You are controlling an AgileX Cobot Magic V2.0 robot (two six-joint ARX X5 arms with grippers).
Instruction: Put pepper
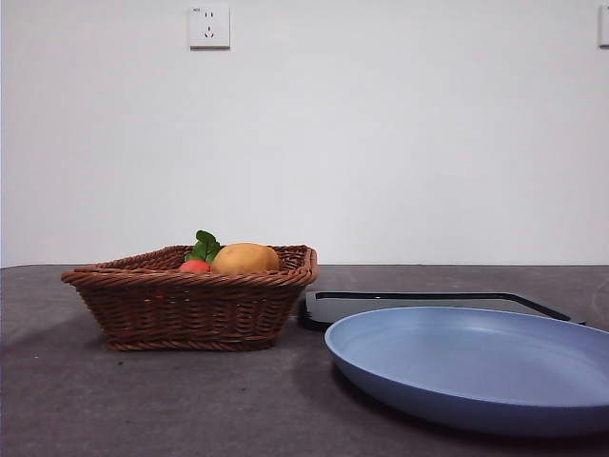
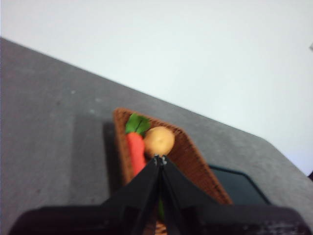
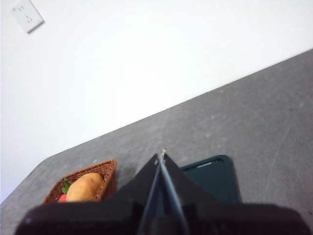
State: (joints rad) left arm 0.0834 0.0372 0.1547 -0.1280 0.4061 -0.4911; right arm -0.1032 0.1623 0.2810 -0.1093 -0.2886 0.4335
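Note:
The pepper does not show in the front view. In the left wrist view only a sliver of dark green (image 2: 160, 209) shows behind my jaws, inside the brown wicker basket (image 2: 190, 156); I cannot tell if it is the pepper. My left gripper (image 2: 160, 157) is shut and empty, held above the basket's near side. My right gripper (image 3: 161, 155) is shut and empty, high over the table near a dark tray (image 3: 212, 178). Neither gripper shows in the front view.
The basket (image 1: 190, 295) stands at the left and holds a red vegetable with green leaves (image 1: 194, 267) and a round orange-tan fruit (image 1: 245, 258). A blue plate (image 1: 476, 367) lies at the front right. The dark flat tray (image 1: 428, 303) lies behind it.

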